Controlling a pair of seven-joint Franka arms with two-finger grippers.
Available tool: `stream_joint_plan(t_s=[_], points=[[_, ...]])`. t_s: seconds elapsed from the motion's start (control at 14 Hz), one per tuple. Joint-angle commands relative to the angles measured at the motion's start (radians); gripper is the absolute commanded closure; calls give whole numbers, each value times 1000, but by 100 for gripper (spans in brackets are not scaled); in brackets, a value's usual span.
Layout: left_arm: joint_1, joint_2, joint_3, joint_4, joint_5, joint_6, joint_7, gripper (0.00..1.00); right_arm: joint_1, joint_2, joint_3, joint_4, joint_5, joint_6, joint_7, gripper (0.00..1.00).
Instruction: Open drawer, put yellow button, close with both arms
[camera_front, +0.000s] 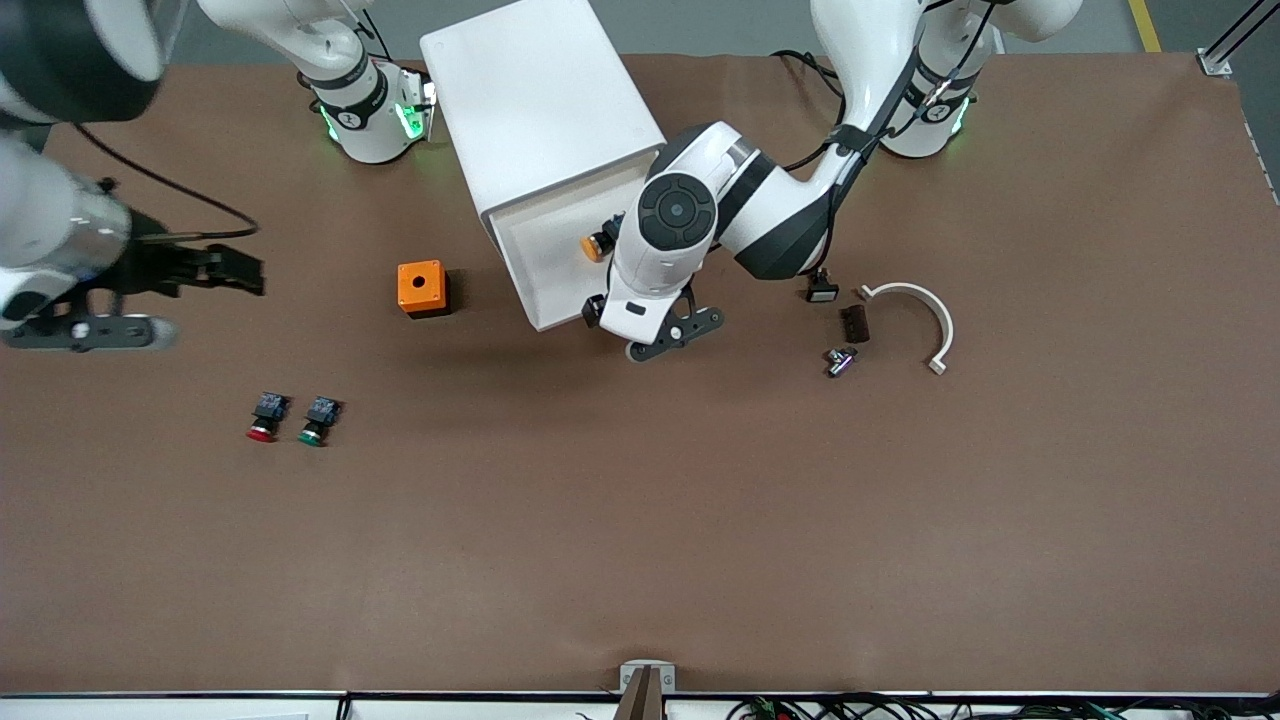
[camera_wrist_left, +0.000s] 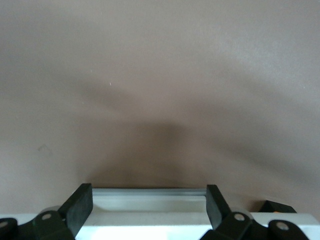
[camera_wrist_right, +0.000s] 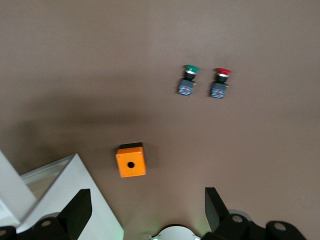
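I am looking first at my left gripper (camera_front: 600, 312), which is sitting low at the front lip of the drawer (camera_front: 545, 255). In its wrist view the two black fingers (camera_wrist_left: 80, 206) are standing wide apart, one on each side of the drawer's pale front edge (camera_wrist_left: 150, 197), with nothing clamped between them. The drawer is standing pulled out of the top of the white cabinet (camera_front: 540, 110), its tray angled toward the front camera. The yellow button (camera_front: 598, 245) is lying inside that tray, near the corner toward the left arm's end of the table, partly covered by the left arm's wrist.

My right gripper (camera_front: 225, 270) is hanging in the air over the right arm's end of the table, and the arm is moving. Its fingers (camera_wrist_right: 77, 212) are also standing apart and holding nothing. Its wrist view is showing the orange box (camera_wrist_right: 131, 161) with a round hole in its top, just beside the cabinet's corner (camera_wrist_right: 75, 200).

The red-capped button (camera_front: 264, 418) and the green-capped button (camera_front: 318, 421) are lying side by side, nearer the front camera than the orange box (camera_front: 421, 288). Toward the left arm's end I am seeing a curved white bracket (camera_front: 925, 315) and a few small dark parts (camera_front: 845, 330) just beside it.
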Motion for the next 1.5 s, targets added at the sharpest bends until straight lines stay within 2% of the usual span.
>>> stream_joint_plan(t_s=[0.0, 0.14, 0.43, 0.64, 1.0, 1.29, 1.43], points=[[-24, 3, 2, 1, -60, -8, -35, 0, -53, -4, 20, 6, -19, -12, -26, 0], [-27, 9, 2, -1, -126, -8, -43, 0, -54, -5, 22, 6, -56, -14, -26, 0], [-65, 9, -2, -1, -187, -11, -90, 0, -88, -18, 19, 12, -65, -29, -17, 0], [-104, 14, -2, -2, -215, -12, -118, 0, -168, -12, 23, 58, -38, -60, -22, 0], [-137, 21, -2, -2, -235, -21, -126, 0, -183, -21, 23, 84, -4, -53, -12, 0], [-140, 24, -2, -4, -313, -23, -126, 0, -189, -97, 26, 69, 10, -64, -29, 0], [-142, 35, -4, -4, -316, -23, -138, 0, -194, -146, 22, 20, 7, -63, -48, 0]])
